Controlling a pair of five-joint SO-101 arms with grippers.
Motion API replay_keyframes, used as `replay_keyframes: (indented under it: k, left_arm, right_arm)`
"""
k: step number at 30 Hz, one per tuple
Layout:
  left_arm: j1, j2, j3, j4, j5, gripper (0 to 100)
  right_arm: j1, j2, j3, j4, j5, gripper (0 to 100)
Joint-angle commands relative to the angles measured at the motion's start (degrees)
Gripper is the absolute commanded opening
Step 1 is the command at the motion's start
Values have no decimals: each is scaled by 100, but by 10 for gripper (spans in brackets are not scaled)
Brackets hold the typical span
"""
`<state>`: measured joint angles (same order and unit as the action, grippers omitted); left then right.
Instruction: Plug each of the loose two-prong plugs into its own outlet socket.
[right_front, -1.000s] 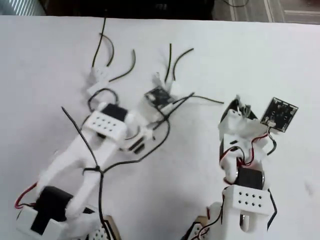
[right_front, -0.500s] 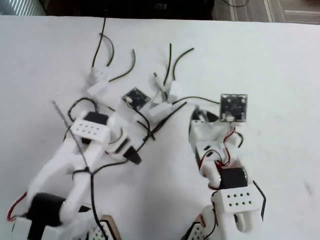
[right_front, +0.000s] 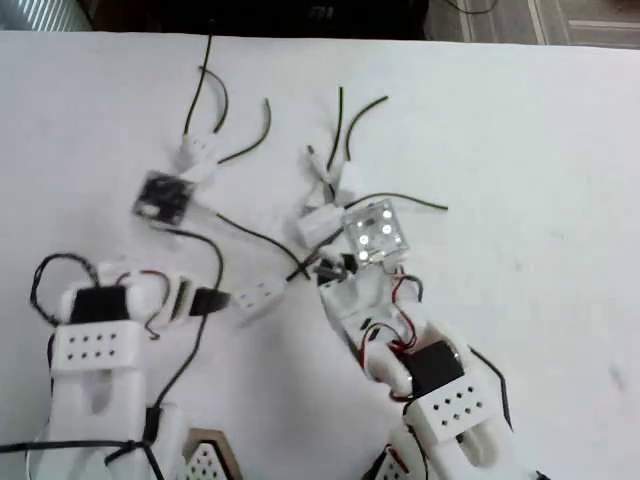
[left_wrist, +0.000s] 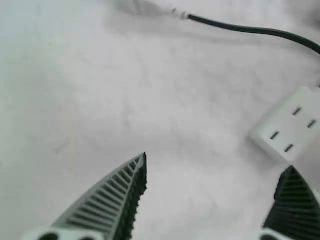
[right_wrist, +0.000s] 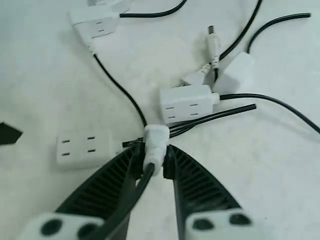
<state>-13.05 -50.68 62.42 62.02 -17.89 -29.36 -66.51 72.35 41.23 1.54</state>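
My right gripper (right_wrist: 152, 152) is shut on a white two-prong plug (right_wrist: 155, 145) with a black cord; in the high view this gripper (right_front: 330, 268) sits in the middle of the cord tangle. One white outlet block (right_wrist: 82, 148) lies just beside the held plug, and a second outlet block (right_wrist: 187, 104) lies just beyond it. My left gripper (left_wrist: 217, 167) stands open over bare table, with an outlet block (left_wrist: 292, 131) close by one fingertip. From above, the left gripper (right_front: 212, 299) points at that outlet block (right_front: 260, 295).
A third outlet block (right_wrist: 95, 22) lies farther off, seen from above as the far outlet block (right_front: 197, 152). Loose plugs (right_wrist: 210, 37) and black cords (right_front: 345, 115) cross the table's middle. The white table (right_front: 540, 150) has free room to the right.
The left arm has drawn back to the near left. The right arm has swung left into the cord cluster.
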Motion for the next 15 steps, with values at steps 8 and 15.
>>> replay_keyframes:
  k: [8,15]
  left_arm:
    - [-1411,-602,492,-747,738,385]
    - [-1473,-602,510,-791,800,385]
  right_arm:
    - [-1543,532,-1275,1077,0,17]
    - [-1815,2536,-2356,1042,0,17]
